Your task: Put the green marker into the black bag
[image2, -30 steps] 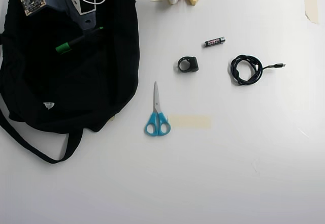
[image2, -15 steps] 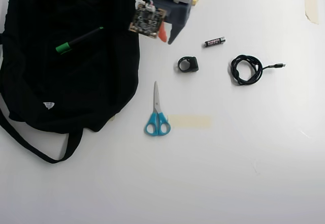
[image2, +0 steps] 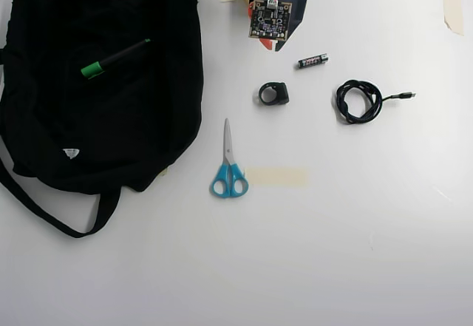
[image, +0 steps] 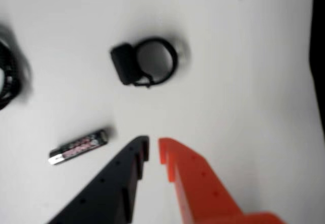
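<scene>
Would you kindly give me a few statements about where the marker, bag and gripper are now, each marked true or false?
1. The green marker lies on the black bag. True.
2. The gripper holds the marker. False: its fingers are nearly together, with nothing between them.
3. The scissors lie on the bag. False: they lie on the table, beside it.
4. In the wrist view, the battery lies near the black finger. True.

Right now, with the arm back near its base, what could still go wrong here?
1. The green marker lies on top of the black bag, not clearly inside it; it may roll off if the fabric shifts.
2. The gripper, nearly shut and empty, hangs just beside the battery and near the black ring; a low move might knock them.
</scene>
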{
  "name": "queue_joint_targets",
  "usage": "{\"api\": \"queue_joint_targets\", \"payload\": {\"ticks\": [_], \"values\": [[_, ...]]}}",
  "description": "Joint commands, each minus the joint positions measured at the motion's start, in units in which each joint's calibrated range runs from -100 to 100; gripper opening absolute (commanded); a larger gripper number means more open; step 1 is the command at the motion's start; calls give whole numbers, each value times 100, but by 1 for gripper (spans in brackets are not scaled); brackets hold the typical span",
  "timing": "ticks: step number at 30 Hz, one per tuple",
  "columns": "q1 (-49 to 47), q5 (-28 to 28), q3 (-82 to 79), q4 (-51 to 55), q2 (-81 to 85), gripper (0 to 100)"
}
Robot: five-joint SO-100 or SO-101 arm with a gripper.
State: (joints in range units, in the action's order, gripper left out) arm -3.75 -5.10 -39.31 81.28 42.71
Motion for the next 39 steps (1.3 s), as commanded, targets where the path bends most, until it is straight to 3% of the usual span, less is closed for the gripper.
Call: {"api": "queue_joint_targets", "payload": {"ticks": [1,22,32,39], "values": [[-74,23,-445,-100,625,2],[-418,28,-3571,-626,4085,2],[-426,23,-3976,-677,4409,2],[-433,28,-4964,-591,5687,2]]}}
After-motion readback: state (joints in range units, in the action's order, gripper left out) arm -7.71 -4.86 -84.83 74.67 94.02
